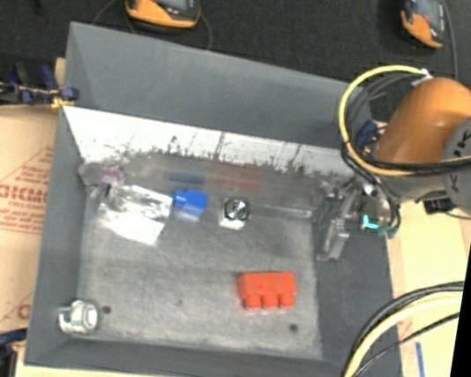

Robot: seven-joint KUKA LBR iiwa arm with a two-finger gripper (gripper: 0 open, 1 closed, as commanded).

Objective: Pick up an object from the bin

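Clock: 12 o'clock is pointing at the far wall of the bin (232, 102), at the top of the camera view.
Gripper (333, 234): is hanging low at the 3 o'clock edge of the bin floor, close against the right wall.
Gripper state: I cannot tell how far it is opening. Nothing from the bin is showing at its tip, so I am treating it as empty.
Nearest thing: a red toy brick (268, 290) is lying alone on bare floor, toward 4 o'clock of the floor's middle.
Key relation: from the gripper the brick is sitting at about 7 o'clock, near but clearly apart, with nothing lying between them.
Brick's long axis: is running roughly along the 9-to-3 line, with its right end tipping slightly toward 2. A grasp is likely working best across the short side.
Other candidates: a shiny metal piece (234, 212) is lying at 9 o'clock from the gripper, and a blue block (188, 203) is sitting farther along the same line.
Clutter: a clear plastic wrapper (135, 213) is spreading out just beside the blue block, on its 8 o'clock side.
Far corner: a small silvery cylinder (78, 318) is resting at the floor's 7 o'clock corner, well apart from the gripper.
Task stage: the pick is looking not yet begun.
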